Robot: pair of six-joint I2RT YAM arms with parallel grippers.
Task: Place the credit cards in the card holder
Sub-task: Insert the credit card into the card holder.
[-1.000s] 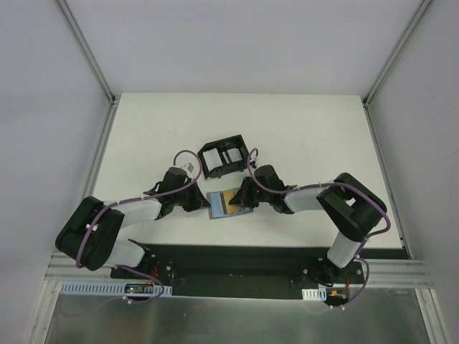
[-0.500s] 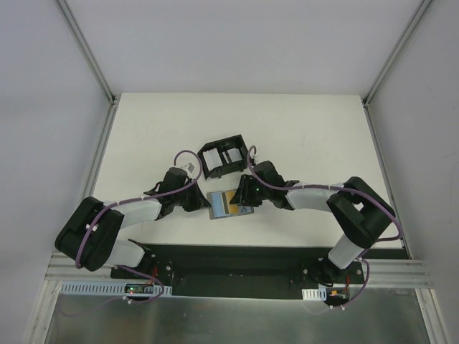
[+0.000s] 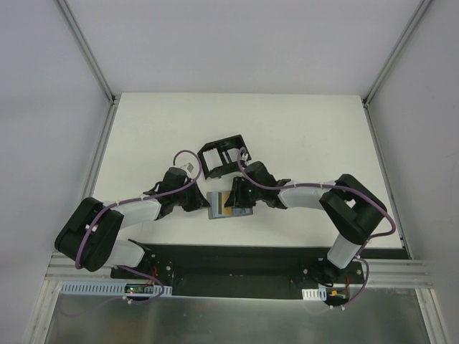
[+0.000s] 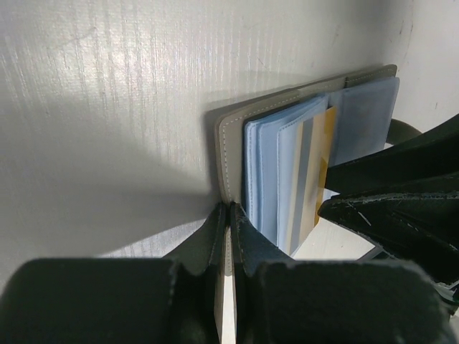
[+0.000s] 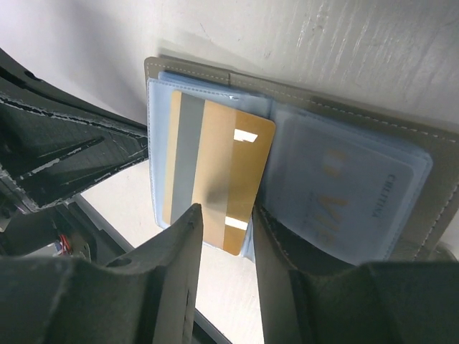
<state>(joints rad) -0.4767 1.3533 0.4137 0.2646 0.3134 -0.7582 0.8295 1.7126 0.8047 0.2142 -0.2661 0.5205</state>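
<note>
Gold credit card [image 5: 215,165] on open grey card holder [image 4: 228,154], mid near edge of desk [image 3: 308,140] | my left gripper [image 4: 228,215] pinching holder's cover | my right gripper [image 5: 228,222] narrowly parted over card

A white, faintly ribbed counter [image 3: 301,129] lies under even light. Pale grey walls [image 3: 237,43] rise behind it and at both its sides, with aluminium posts [image 3: 87,54] at its far corners. Along its near edge run a black plate [image 3: 237,259], aluminium rails [image 3: 401,272] and a dull metal sheet [image 3: 229,319].
</note>
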